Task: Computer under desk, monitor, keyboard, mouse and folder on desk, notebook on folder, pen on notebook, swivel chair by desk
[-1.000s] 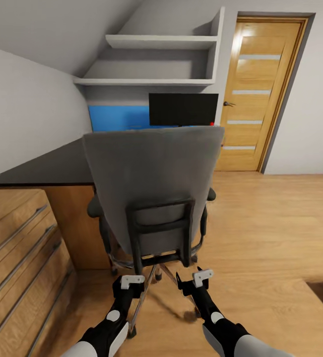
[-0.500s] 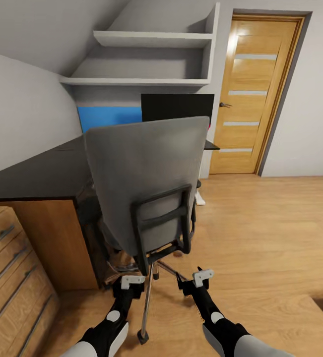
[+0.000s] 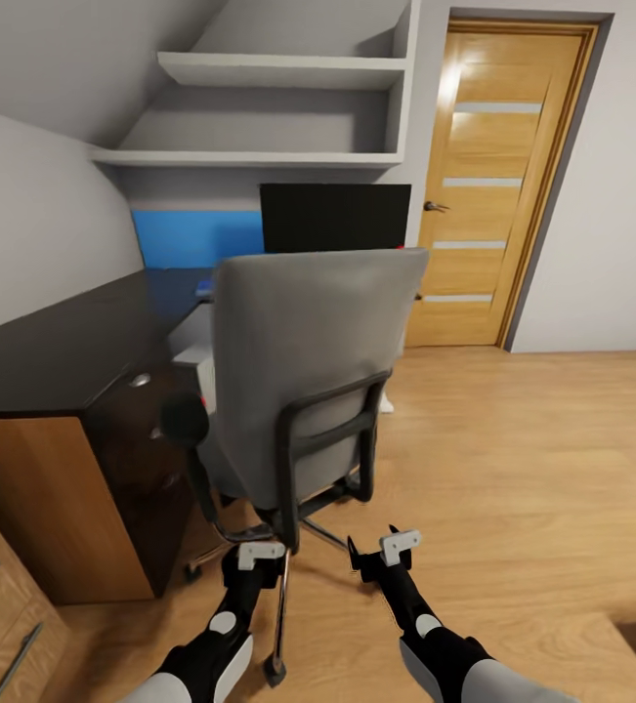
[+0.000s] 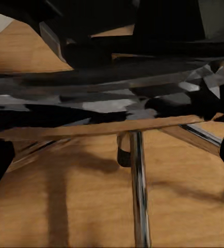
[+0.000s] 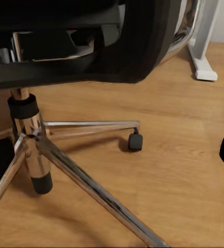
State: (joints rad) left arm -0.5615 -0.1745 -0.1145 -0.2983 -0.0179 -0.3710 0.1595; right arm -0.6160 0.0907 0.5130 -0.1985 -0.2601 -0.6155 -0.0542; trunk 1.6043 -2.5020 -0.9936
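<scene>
The swivel chair [image 3: 313, 361] stands right in front of me with its grey back toward me, beside the black desk [image 3: 54, 351]. The monitor [image 3: 335, 217] stands on the desk's far end, partly behind the chair back. A light grey box, the computer [image 3: 189, 342], peeks out under the desk. My left gripper [image 3: 259, 555] and right gripper [image 3: 396, 545] hang low behind the chair, both open and empty. The chair's chrome leg [image 4: 138, 191] and castor [image 5: 136, 141] are close ahead. Keyboard, mouse, folder, notebook and pen are hidden or out of view.
A wooden chest of drawers [image 3: 5, 625] sits at the lower left against the desk. The desk's black drawer has a silver knob [image 3: 140, 380], and its white leg [image 5: 202, 46] stands beyond the chair. A wooden door [image 3: 484, 186] and open floor lie to the right.
The whole view has shifted, with desk and chest sliding left in the picture. The chair has swivelled and sits farther from the desk's inner corner. Both grippers keep their pose.
</scene>
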